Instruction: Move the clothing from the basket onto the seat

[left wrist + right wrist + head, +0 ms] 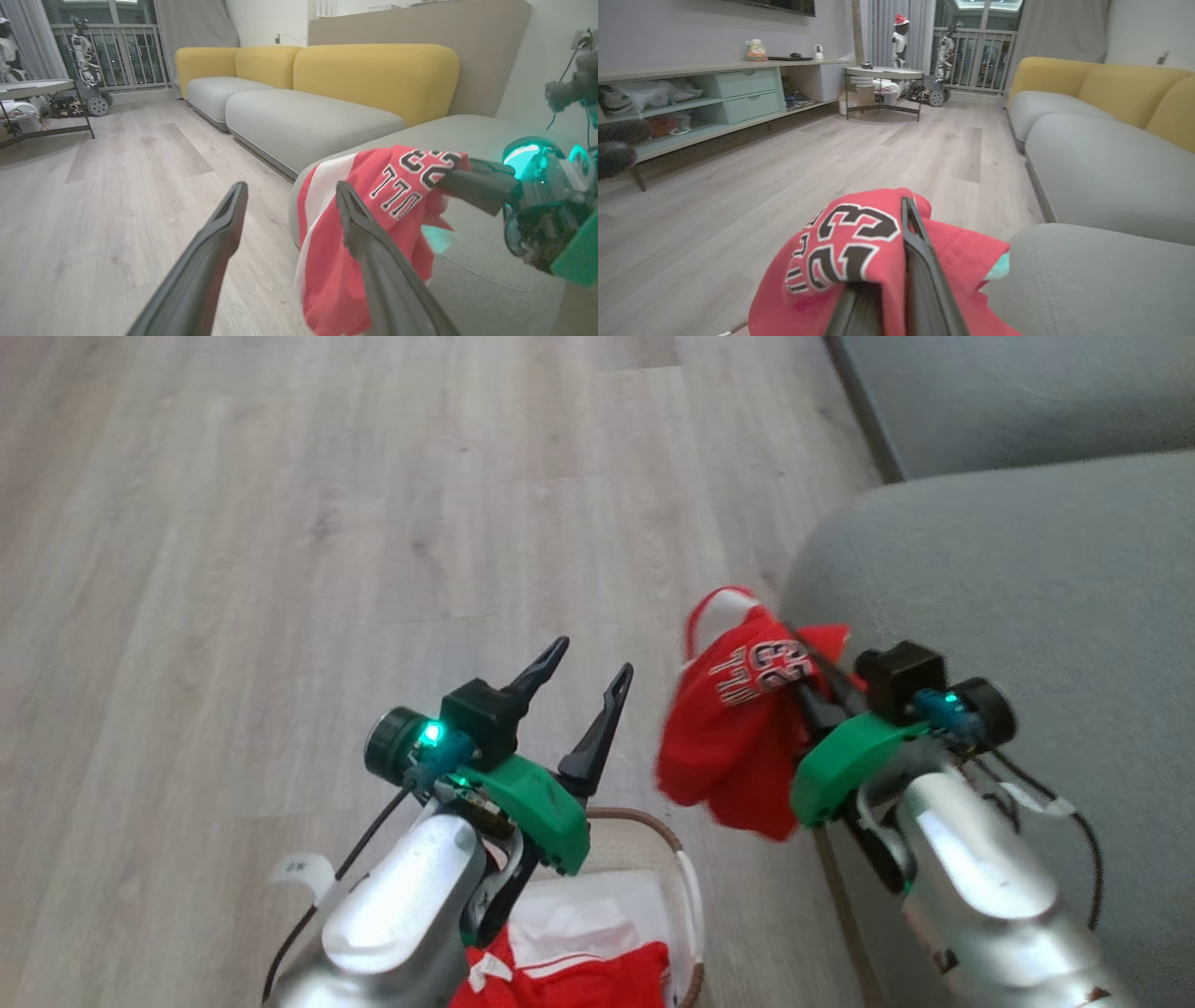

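**Red jersey held beside the seat, more red cloth left in the basket**

Pale wooden floor (pixel 280 523) is seen on the left side of the head view. Next to it, the left gripper (pixel 592 663) is raised above the basket (pixel 644 819). Its two dark fingers are spread apart, and nothing is held between them. Under this arm, at the bottom edge of the view, more red clothing (pixel 597 980) with white trim is seen lying inside the basket, on its white bottom.

To the right of the basket, a red jersey (pixel 728 737) with dark lettering and "23" is held up in the air. It is clamped by the right gripper (pixel 808 663), whose fingers are closed together on the fabric near the print. The jersey hangs just beside the rounded corner of the grey-green seat (pixel 1027 597). Whether the cloth touches the cushion cannot be told. No garment is seen on the part of the seat that is in view.

The task is judged to be partly done. One piece has been lifted out but is not yet laid down. It must be brought over the cushion and released, and then the clothing in the basket must be taken as well.
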Tool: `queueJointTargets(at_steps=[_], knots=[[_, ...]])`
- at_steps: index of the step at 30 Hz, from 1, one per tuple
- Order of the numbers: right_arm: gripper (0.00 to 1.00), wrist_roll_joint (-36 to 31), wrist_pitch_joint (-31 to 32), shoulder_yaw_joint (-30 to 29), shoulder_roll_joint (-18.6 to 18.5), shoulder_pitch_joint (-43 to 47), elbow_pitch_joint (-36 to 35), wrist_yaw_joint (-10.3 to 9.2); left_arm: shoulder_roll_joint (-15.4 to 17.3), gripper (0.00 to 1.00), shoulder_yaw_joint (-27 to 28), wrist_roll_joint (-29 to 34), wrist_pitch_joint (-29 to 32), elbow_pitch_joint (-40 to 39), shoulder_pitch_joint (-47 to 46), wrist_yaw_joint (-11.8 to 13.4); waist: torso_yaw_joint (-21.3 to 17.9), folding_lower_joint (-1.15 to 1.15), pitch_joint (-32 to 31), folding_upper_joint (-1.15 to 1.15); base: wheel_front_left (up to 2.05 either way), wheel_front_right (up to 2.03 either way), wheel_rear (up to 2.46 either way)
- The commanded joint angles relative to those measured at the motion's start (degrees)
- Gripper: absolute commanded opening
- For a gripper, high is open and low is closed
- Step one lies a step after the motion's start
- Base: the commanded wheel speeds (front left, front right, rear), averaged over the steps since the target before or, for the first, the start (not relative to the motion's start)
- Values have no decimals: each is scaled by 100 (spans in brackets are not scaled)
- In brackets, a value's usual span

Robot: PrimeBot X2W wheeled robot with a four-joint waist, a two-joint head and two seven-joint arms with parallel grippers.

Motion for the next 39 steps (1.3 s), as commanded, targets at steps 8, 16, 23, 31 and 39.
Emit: queueJointTargets(at_steps=[8,16,23,31,39], knots=[[0,-374,-55,-545,-93,8,-537,-1,-74,100,83,85,-117,-153,14,-156,-1104,0,225,0,0,0,0],[0,-332,-55,-766,-97,31,-662,-1,-142,100,57,220,-120,-276,49,-245,-1826,0,418,0,0,0,0],[0,-141,-54,-587,-259,-159,-691,-1,-177,100,66,334,-121,-311,3,-279,-2118,0,643,0,0,0,0],[0,-28,5,-496,-500,-777,-497,-1,-185,100,103,537,-121,-267,-164,-267,-1900,0,1071,0,0,0,0],[0,192,55,-393,-872,-2088,-138,-1,-12,100,221,796,-121,-402,-580,-202,-1413,0,1945,0,0,0,0]])
